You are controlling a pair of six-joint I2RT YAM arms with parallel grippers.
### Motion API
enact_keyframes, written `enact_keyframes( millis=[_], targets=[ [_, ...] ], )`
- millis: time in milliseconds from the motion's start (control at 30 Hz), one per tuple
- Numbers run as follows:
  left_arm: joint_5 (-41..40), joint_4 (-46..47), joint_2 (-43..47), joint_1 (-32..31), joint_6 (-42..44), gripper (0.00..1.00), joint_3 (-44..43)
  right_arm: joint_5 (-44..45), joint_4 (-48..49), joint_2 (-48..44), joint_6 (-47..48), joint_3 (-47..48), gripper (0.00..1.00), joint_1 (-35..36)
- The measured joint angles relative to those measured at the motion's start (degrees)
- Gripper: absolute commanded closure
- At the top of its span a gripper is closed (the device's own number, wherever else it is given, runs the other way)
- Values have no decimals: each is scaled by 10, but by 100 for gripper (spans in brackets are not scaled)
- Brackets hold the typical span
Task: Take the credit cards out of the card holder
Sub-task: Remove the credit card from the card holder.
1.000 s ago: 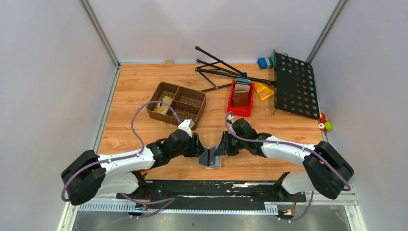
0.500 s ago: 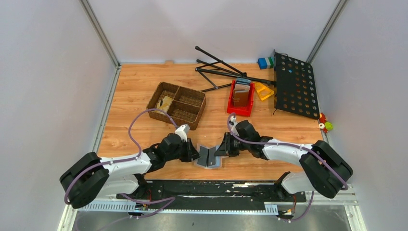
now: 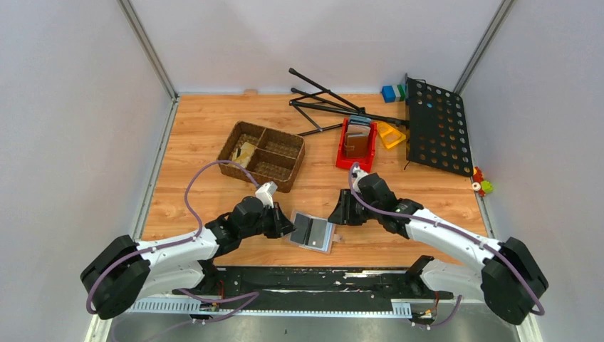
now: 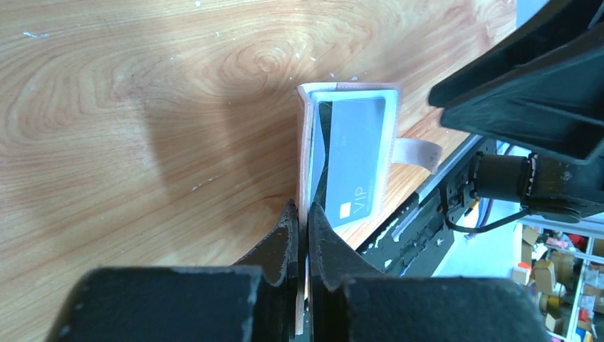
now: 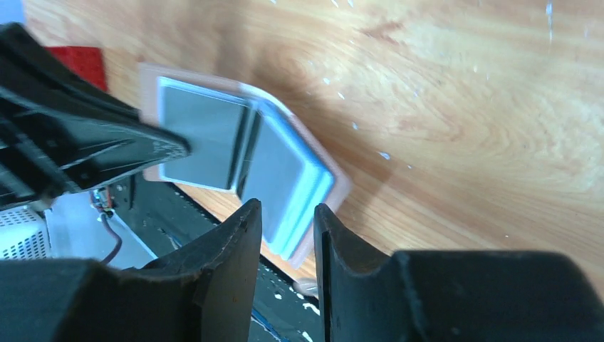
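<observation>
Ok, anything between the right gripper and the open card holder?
Nothing visible. The right gripper is open beside the taupe-brown bifold card holder, its fingertips right at the holder's edge. The left gripper pinches the opposite edge, outside that path.
</observation>
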State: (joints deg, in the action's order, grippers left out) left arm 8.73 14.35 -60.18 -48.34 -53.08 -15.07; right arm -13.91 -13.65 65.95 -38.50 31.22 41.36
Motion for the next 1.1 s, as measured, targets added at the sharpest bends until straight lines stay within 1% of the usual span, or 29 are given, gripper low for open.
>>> enact_keyframes(
  millis=[100, 167, 333, 467, 567, 700, 867, 933, 1033, 1100],
  targets=[
    [1, -18, 12, 1, 0, 100, -6, -4, -4, -45, 11, 11, 67, 0],
    [0, -31, 20, 1, 0, 100, -13, -23, 6, -56, 10, 10, 67, 0],
    [7, -31, 37, 5, -13, 100, -16, -104, 89, -46, -19, -12, 67, 0],
    [28, -19, 47, 17, -42, 100, -16, -152, 144, -26, -50, -24, 65, 0],
    [42, 6, 59, 26, -73, 100, -14, -176, 180, -22, -74, -27, 63, 0],
    [61, 66, 76, 35, -120, 100, -4, -191, 221, -23, -104, -42, 62, 0],
    [82, 122, 70, 37, -163, 100, 2, -209, 258, -24, -137, -61, 61, 0],
    [89, 148, 65, 38, -182, 100, 10, -214, 275, -26, -149, -66, 58, 0],
    [105, 189, 56, 38, -211, 100, 19, -218, 309, -37, -172, -81, 58, 0],
    [110, 198, 55, 39, -218, 100, 20, -221, 331, -44, -185, -91, 58, 0]
  ],
)
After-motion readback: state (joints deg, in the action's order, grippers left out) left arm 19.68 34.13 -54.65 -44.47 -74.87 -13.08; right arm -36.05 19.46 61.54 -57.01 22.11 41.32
